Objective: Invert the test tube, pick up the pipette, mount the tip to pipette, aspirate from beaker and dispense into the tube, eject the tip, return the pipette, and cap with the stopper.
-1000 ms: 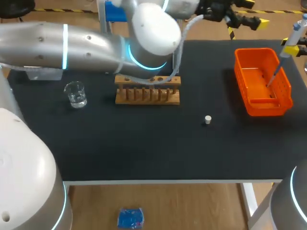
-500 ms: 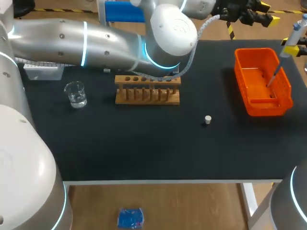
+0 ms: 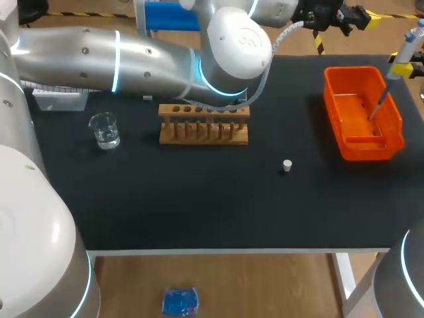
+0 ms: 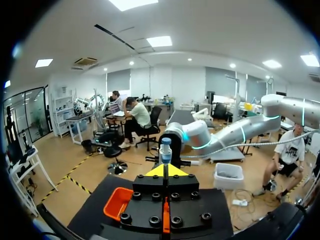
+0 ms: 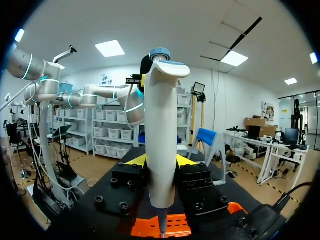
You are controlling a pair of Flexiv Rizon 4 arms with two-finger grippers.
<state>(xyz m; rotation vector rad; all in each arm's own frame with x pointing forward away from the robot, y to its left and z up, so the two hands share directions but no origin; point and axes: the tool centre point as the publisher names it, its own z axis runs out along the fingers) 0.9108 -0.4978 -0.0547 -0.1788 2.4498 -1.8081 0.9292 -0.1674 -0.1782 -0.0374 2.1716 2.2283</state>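
Right gripper (image 5: 161, 161): both yellow-tipped fingers pressed against the pipette (image 5: 161, 125) from two sides, held upright, its thin lower end pointing down into the orange basket (image 3: 371, 149) at the right end of the table (image 3: 199, 199). Left gripper (image 4: 170, 171): fingers closed with nothing between the tips. That arm reaches across to the far right corner of the table, near the basket. Wooden rack (image 3: 204, 132) at mid-table shows a clear tube in it. Beaker (image 3: 104, 130) stands well apart to the left, with clear liquid in it. Stopper (image 3: 287, 165) lies loose on the mat between rack and basket. Progress, as judged: tube is in the rack and pipette is in hand, so the early steps look done. The pipette's place over the basket suggests tip ejection is the step in hand. Cannot tell whether a tip is mounted or whether the tube holds liquid. Left to do: return pipette, cap tube. Writing: no label or print legible on pipette, tube, beaker or rack.
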